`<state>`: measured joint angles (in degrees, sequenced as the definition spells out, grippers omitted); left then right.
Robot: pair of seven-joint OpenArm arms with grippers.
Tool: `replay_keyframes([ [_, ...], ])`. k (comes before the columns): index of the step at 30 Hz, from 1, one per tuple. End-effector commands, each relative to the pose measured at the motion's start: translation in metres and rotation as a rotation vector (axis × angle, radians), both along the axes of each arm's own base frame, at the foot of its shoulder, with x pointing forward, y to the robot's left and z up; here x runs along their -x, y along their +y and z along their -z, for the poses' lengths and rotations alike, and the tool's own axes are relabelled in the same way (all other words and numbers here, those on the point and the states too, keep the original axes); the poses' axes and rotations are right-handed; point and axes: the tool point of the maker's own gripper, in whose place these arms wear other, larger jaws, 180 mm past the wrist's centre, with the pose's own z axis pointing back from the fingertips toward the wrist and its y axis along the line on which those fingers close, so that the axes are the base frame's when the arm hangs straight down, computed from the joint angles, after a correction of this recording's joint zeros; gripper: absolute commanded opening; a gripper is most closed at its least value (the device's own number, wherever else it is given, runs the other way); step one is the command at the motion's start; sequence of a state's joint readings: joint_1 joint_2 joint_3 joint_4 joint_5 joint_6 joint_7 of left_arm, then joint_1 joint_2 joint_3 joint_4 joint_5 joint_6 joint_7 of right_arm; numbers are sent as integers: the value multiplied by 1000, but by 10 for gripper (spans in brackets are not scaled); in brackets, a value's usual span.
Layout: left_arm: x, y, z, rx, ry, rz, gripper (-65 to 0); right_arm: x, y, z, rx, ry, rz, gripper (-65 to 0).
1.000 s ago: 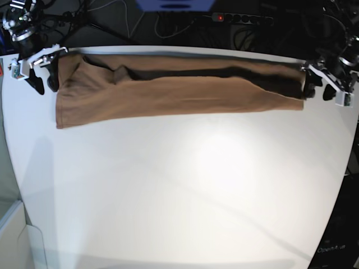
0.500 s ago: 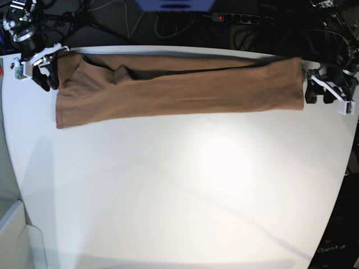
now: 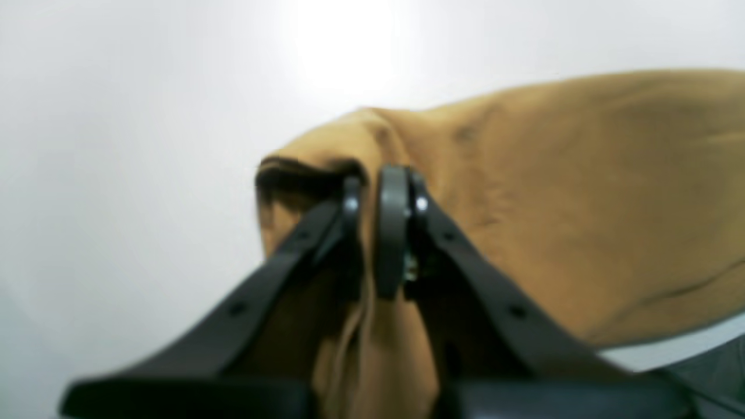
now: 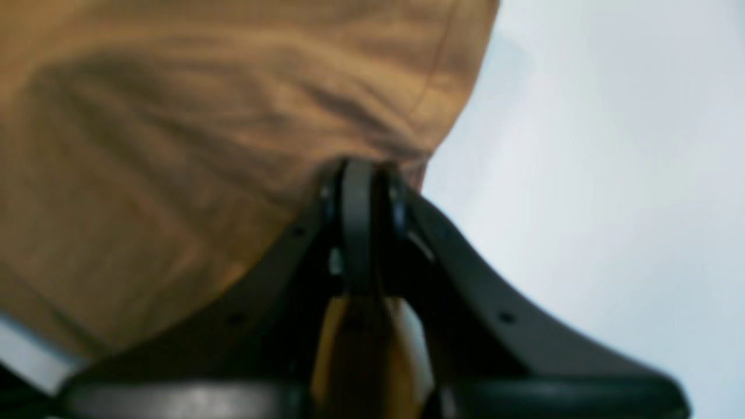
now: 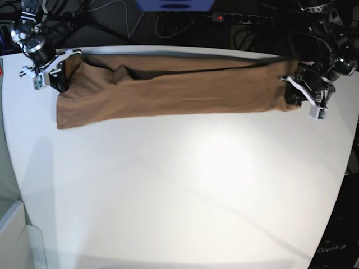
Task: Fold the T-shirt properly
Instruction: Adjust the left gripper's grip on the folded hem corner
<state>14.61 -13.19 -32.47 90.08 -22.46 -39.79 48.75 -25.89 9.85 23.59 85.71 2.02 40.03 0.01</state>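
Since a second ago both ends of the T-shirt [image 5: 168,89] have been gathered in: the left hand [image 5: 300,89], which sat off the cloth's end near the counter's edge, has come inward and now covers that end, and the right hand [image 5: 53,70] has shifted onto the opposite corner. The T-shirt lies as a long narrow band along the far edge of the white counter [image 5: 179,190], already folded lengthwise, with a darker strip showing along its back edge. In the left wrist view the left hand [image 3: 372,192] has its fingers pressed together on a bunched fold of tan cloth; in the right wrist view the right hand [image 4: 364,186] is likewise pinching the fabric's corner near a stitched hem. The step in hand looks like taking hold of both ends ahead of the next fold. That move probably calls for lifting one end evenly and carrying it across toward the other, keeping the band taut enough that the layers stay stacked and the edges line up rather than skewing or slipping free.
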Motion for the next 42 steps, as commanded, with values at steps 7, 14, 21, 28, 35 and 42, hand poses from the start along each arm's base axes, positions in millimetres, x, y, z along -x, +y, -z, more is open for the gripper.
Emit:
replay_keyframes([
  [7,-10,3,-12,-2,-51,4,-627,-9,-6,-8,46,-28,-21,-622],
  [14,-11,5,-14,-4,-55,-1,-627,-10,-4,-8,45,-29,-20,-622],
  [21,-22,22,-27,-2,-109,-69,-627,-6,-5,-1,34,-10,-13,-622],
  [28,-33,28,-34,39,-162,-160,-627,-1,-8,8,26,15,-4,-622],
  [35,-44,20,-7,139,-114,-201,-625,0,-8,9,25,16,-4,-622],
  [42,-47,22,21,211,-45,-237,-624,0,-9,8,28,17,-2,-622],
])
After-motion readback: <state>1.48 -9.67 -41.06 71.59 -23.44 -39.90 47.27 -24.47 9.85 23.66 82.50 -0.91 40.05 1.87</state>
